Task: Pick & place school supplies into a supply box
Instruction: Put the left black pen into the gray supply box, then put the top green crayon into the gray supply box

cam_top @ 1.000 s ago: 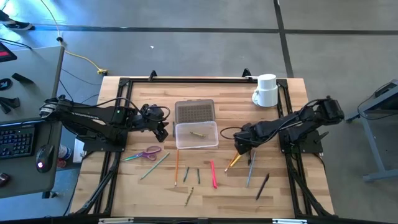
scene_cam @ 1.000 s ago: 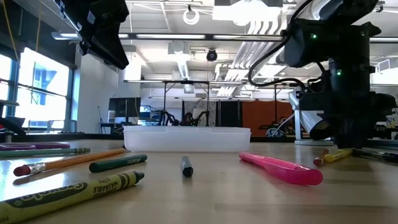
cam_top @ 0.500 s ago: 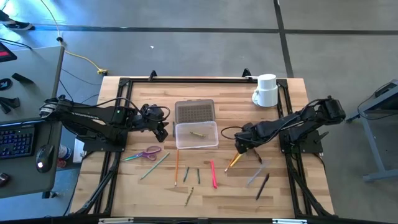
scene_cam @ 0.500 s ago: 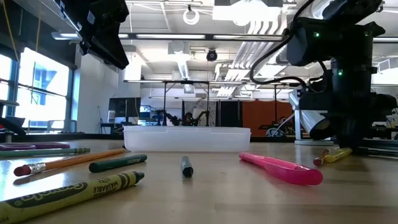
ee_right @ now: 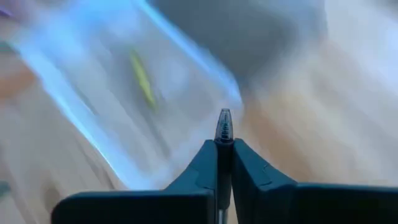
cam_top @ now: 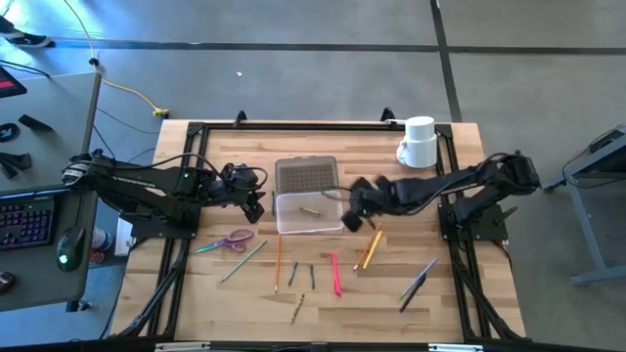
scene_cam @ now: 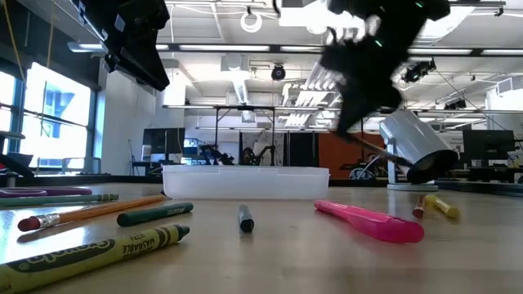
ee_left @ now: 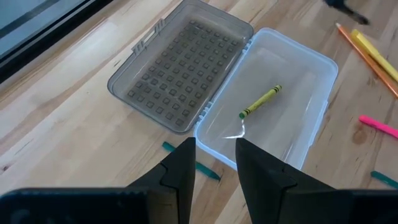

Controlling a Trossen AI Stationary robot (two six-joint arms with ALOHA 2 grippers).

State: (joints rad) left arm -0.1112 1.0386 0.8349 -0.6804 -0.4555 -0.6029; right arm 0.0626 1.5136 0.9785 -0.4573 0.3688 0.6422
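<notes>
The supply box (cam_top: pixel 309 212) stands open at the table's middle, its dotted lid (cam_top: pixel 306 176) lying flat behind it and a yellow-green crayon (ee_left: pixel 260 102) inside. My right gripper (cam_top: pixel 354 213) hangs, blurred, at the box's right edge, shut on a thin dark pen (scene_cam: pixel 372 145). My left gripper (cam_top: pixel 256 201) hovers open just left of the box with nothing between its fingers (ee_left: pixel 186 163). Scissors (cam_top: pixel 233 241), an orange pencil (cam_top: pixel 278 264), a pink pen (cam_top: pixel 335 274), yellow and orange pencils (cam_top: pixel 371 249), a grey pen (cam_top: pixel 419 279) and a black pen (cam_top: pixel 411 296) lie flat on the table. My right gripper pinches the thin dark pen between its two fingers. One end of the pen (ee_right: pixel 223 121) pokes out past the fingertips. The fingers slant down, coming from the table's right side. The pen is lifted clear of the table and slants below the gripper.
A white mug (cam_top: pixel 419 143) stands at the far right corner. Green crayons (cam_top: pixel 292 274) and a green pencil (cam_top: pixel 245 260) lie near the front. Black frame rails (cam_top: pixel 186 176) run along the table's sides. Bare wood lies between the box and the mug.
My right gripper has shut on the dark pen beside the yellow and orange pencils. It then rose and swung toward the table's left and far side, to the box's right edge, rolling as it went. The grey pen on the table has swung to a slant.
</notes>
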